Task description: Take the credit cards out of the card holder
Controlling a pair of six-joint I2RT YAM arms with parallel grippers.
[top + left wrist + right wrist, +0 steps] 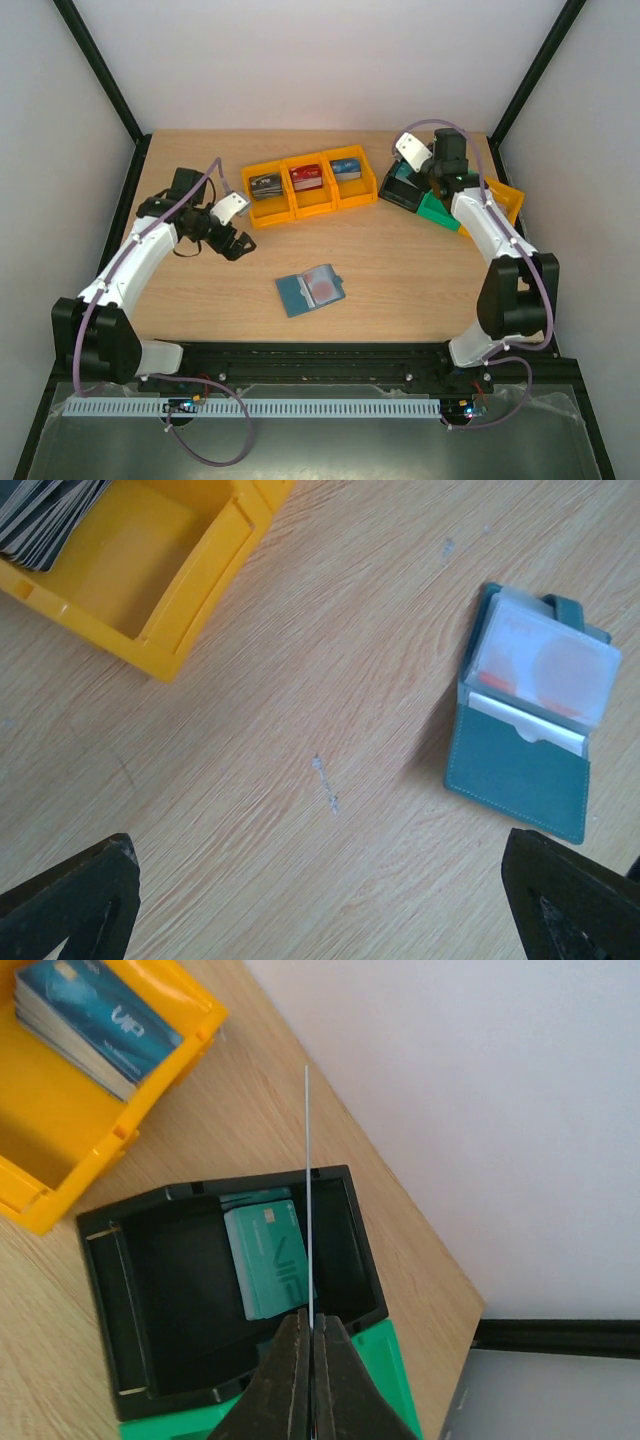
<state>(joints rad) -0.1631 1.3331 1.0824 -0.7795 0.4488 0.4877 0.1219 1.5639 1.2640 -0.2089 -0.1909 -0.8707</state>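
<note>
Right pincer (308, 1328): pressed together on the lower edge of the held card (307, 1190), which shows edge-on as a thin pale line above the black bin (100, 1260).
Left pincer (318, 900): spread wide and holding nothing, over bare counter (300, 680) beside the card holder.
Card holder (520, 780): lies open and flat near the middle of the counter, well apart from the bins, with a sleeved card (550, 665) showing through.
Risk, release: the held card is above the back part of the bin, so it may catch the rim or tip out onto the green bin (385, 1370).
Risk, holder: nothing pins it down, so it would likely slide or lift when a card is pulled, and slick sleeves may give up two cards together.
Materials: stiff, glossy plastic cards. The teal card (270, 1260) lies flat in the black bin.
Textures: stitched matte teal cover, cloudy clear sleeves, pale wood-grain counter.
Shapes: open-fronted moulded boxes, including the yellow bin (60, 1160).
</note>
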